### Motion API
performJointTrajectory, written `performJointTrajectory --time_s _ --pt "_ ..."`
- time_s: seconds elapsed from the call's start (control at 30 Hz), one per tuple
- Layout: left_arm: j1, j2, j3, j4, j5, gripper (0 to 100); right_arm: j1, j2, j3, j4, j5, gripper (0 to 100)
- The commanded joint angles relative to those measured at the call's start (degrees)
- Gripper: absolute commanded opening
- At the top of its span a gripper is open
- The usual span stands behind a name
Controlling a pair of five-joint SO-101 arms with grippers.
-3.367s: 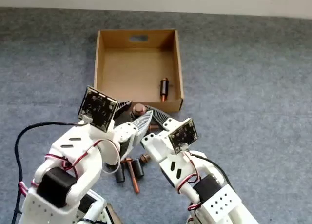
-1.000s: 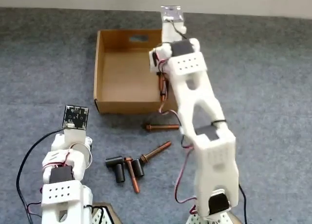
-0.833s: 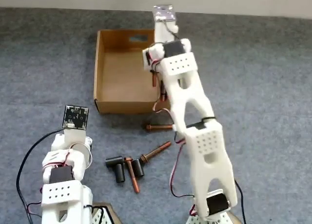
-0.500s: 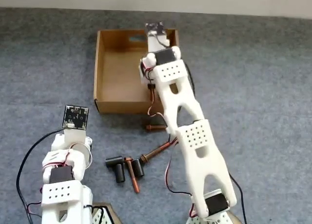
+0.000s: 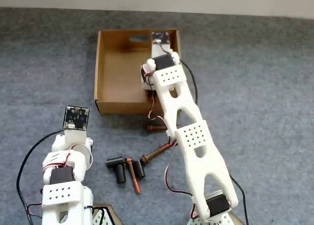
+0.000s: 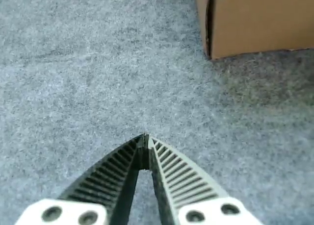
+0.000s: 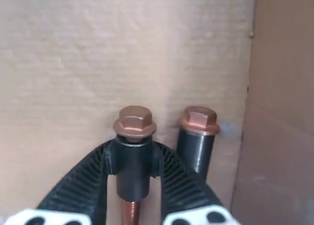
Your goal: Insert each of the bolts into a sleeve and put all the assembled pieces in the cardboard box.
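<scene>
Right wrist view: the right gripper (image 7: 135, 156) was seen clamped on an assembled piece (image 7: 134, 127), a copper hex-head bolt seated in a black cylindrical sleeve. The fingers were closed only to the sleeve's width, with the bolt shank showing past the sleeve's far end. The piece was held over the floor of the brown cardboard box (image 7: 73, 48). Contact with the floor could not be confirmed. A second assembled piece (image 7: 197, 141), same bolt-in-sleeve build, was lying just beside it, close to the box's side wall.

High view: the right arm (image 5: 189, 137) was stretched across the box's front wall, with its wrist over the interior. Three loose copper bolts (image 5: 158, 152) were lying on the grey carpet (image 5: 255, 112). One was just outside the front wall, one lay diagonally beside the arm, and one sat among the sleeves. Three empty black sleeves (image 5: 120, 174) were clustered together near the arm bases.

Left wrist view: the left gripper (image 6: 143, 145) was fully closed, tips touching, nothing held. It was positioned above bare carpet with a corner of the box near.

Status, as judged: one piece was delivered and a second was inside the box but not yet released. Three bolts and three sleeves were left to be mated and boxed, so the task was put at under half done. Release of the held piece was judged the step in hand.
</scene>
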Motion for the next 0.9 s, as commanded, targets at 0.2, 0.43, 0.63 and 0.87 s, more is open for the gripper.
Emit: performJointTrajectory --time_s 0.2,0.43,0.63,0.87 --pt "0.9 -0.4 -0.2 -0.7 -0.5 1 4.1 -0.9 -2.8 0.3 -0.4 1.0" --pt "0.9 -0.4 -0.2 -0.7 -0.5 1 3.1 -1.5 -2.9 1.7 -0.4 14.5" --pt "0.9 -0.4 -0.1 -0.7 -0.5 1 2.2 -1.5 -10.0 2.7 -0.4 15.6" --pt "0.9 -0.4 -0.1 -0.7 -0.5 1 2.5 -7.9 -16.2 7.7 1.7 15.6"
